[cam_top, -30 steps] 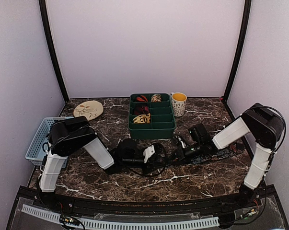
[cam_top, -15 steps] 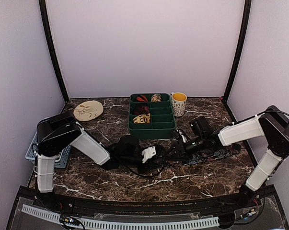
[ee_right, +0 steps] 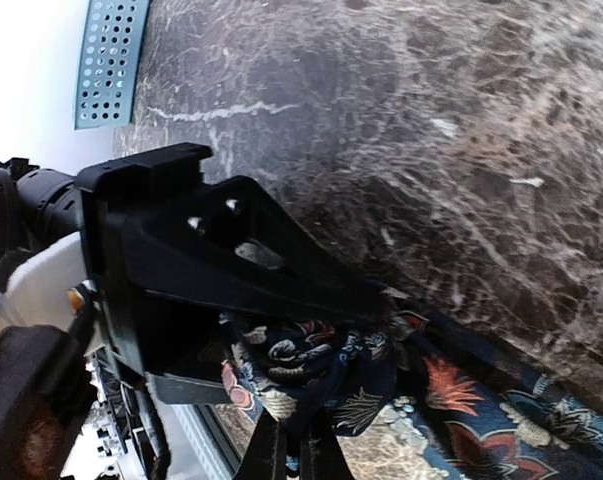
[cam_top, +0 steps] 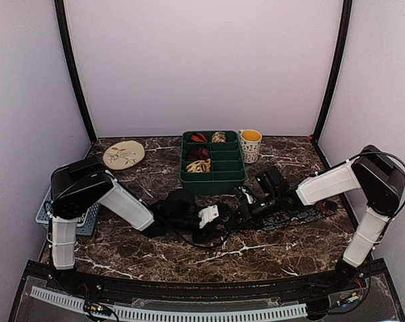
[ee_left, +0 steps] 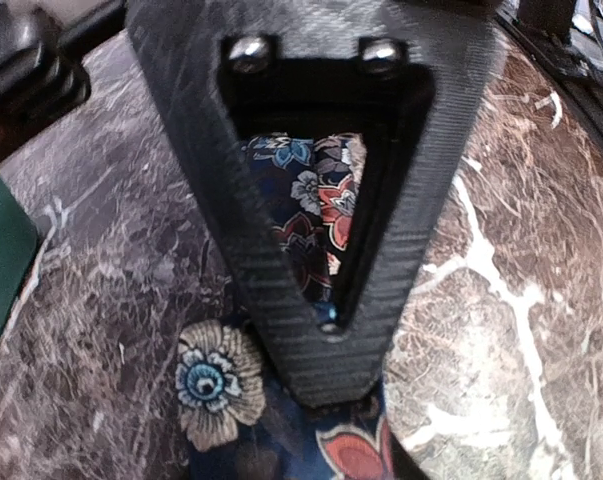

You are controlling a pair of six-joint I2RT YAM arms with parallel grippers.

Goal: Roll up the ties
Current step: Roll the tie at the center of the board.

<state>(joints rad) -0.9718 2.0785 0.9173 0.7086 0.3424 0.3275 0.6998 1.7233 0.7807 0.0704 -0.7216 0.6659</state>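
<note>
A dark floral tie (cam_top: 296,216) lies flat across the marble, and its left end is wound into a small coil (ee_right: 306,360). My left gripper (cam_top: 222,220) is shut on that coil, with its black fingers (ee_right: 281,270) above and below it in the right wrist view. My right gripper (cam_top: 246,211) faces it, almost touching, and is shut on the tie beside the coil (ee_right: 293,440). In the left wrist view its closed V of fingers (ee_left: 331,360) covers the floral fabric (ee_left: 316,215). My left fingers do not show there.
A green divided tray (cam_top: 213,189) behind the grippers holds rolled ties: red-black (cam_top: 198,137), tan (cam_top: 219,137) and yellow-cream (cam_top: 198,166). A mug (cam_top: 250,145) stands to its right and a tan plate (cam_top: 123,153) at back left. A blue basket (cam_top: 42,213) sits behind the left arm.
My right gripper has shifted a little to the left, closer to my left gripper. My left arm's upper link swung left about a second ago and has since held still.
</note>
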